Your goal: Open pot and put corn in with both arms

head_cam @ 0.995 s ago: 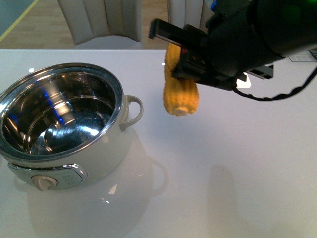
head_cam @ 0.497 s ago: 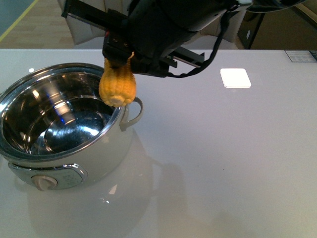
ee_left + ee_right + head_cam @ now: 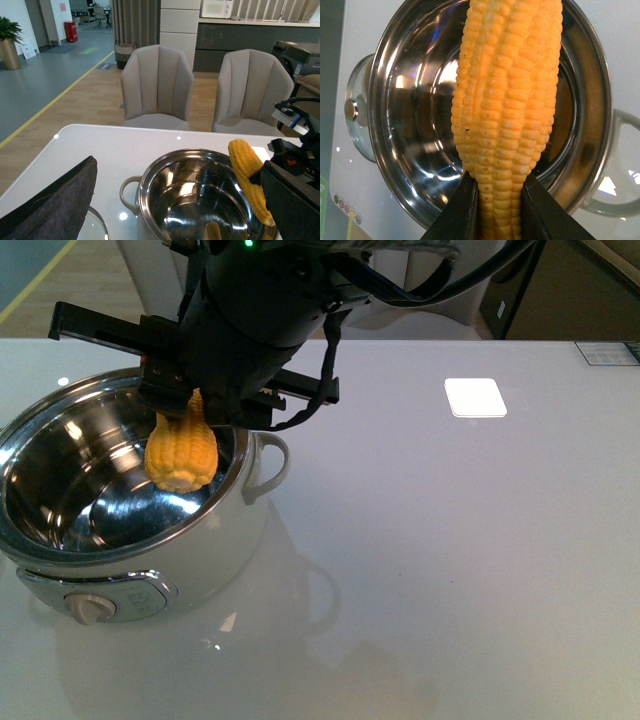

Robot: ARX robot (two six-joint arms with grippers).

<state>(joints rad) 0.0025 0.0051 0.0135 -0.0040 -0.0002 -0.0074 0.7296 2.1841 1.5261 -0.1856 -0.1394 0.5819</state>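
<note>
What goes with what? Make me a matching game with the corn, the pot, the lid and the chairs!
Things:
1. corn
2. pot
3. glass lid
4. chairs

Where or how:
A. lying on the table beside the pot
B. open, shiny steel inside
C. pinched in the right gripper, over the pot
D. beige, behind the table

Pairs: 1-C, 2-B, 3-A, 4-D

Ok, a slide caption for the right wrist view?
Right gripper holds the corn over the open pot, lid off beside it.
</note>
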